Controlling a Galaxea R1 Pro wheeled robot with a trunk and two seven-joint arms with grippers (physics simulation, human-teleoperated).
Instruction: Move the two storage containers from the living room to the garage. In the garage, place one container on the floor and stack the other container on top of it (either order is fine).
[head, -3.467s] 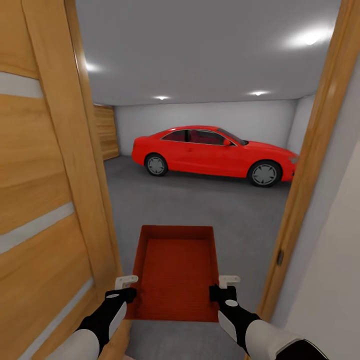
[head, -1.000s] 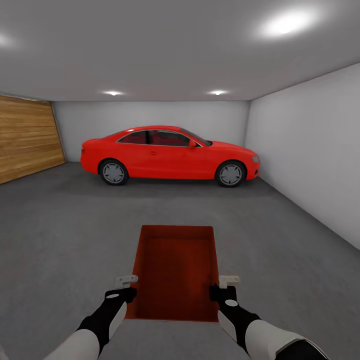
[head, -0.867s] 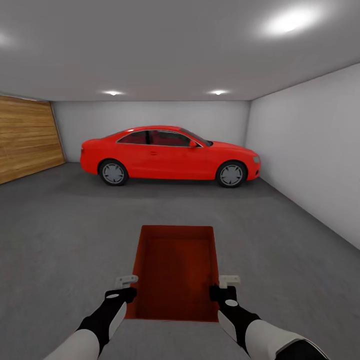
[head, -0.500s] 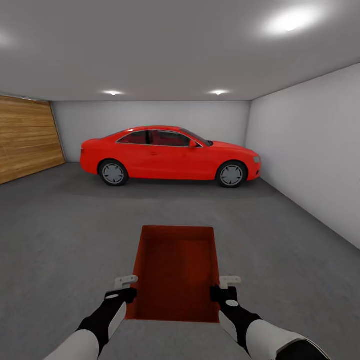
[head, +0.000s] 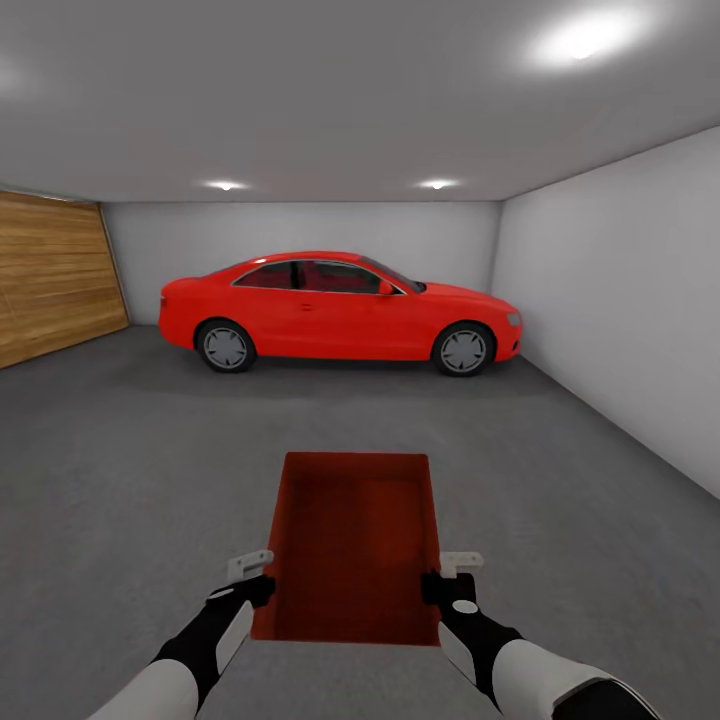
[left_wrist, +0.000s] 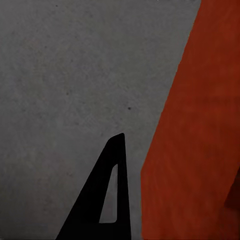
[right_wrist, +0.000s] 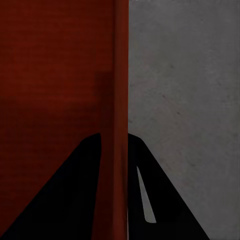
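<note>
Since the view through the wooden doorway a few seconds ago, the robot has rolled fully into the garage, and over the last second the scene has barely shifted, the storage container sitting very slightly lower between the arms. The left end effector is at the container's left wall near its near corner, and the right end effector is at the right wall opposite. In the right wrist view the thin right wall runs between the two dark fingers, one inside and one outside, so this end effector is clamped on the container. In the left wrist view one finger lies just outside the orange wall; its partner is hidden, so I cannot tell its grip. The open-top container extends forward from both end effectors, above the dark grey floor. Well beyond it stands a red car, side-on before the white back wall.
</note>
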